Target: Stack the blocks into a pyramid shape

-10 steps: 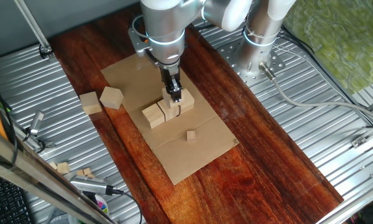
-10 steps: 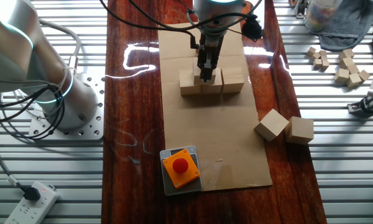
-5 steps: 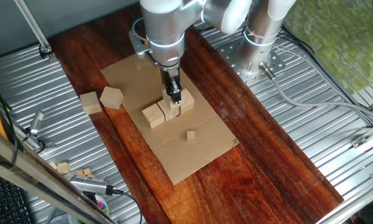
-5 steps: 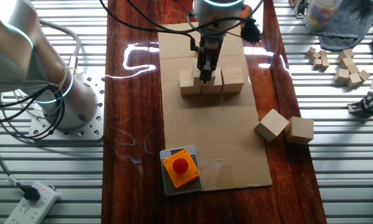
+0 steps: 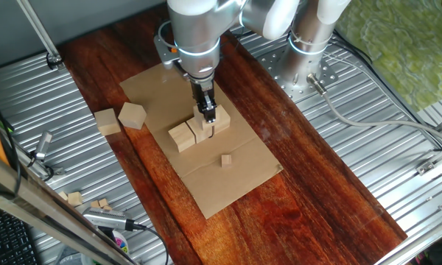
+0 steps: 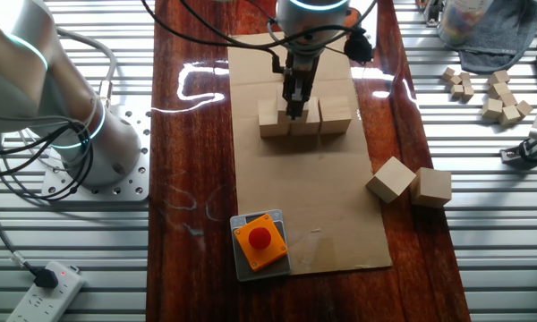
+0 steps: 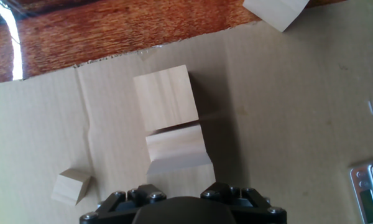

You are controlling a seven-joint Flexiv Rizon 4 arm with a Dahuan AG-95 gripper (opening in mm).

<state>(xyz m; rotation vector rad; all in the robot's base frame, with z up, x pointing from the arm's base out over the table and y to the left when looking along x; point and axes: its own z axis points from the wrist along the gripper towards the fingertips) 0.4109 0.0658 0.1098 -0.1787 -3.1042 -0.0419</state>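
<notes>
A: On the dark wooden table (image 5: 309,177), the flat brown cardboard sheet (image 6: 327,219) carries three pale wooden cubes (image 6: 320,118) in a row.

B: The jaws hover over the middle; whether they grip, I cannot tell. Centre upper blocks across seams.

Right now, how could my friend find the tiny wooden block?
Find the brown cardboard sheet on the dark wooden table. In front of the row of blocks under the gripper, one tiny cube sits alone. It is much smaller than the others.
</notes>
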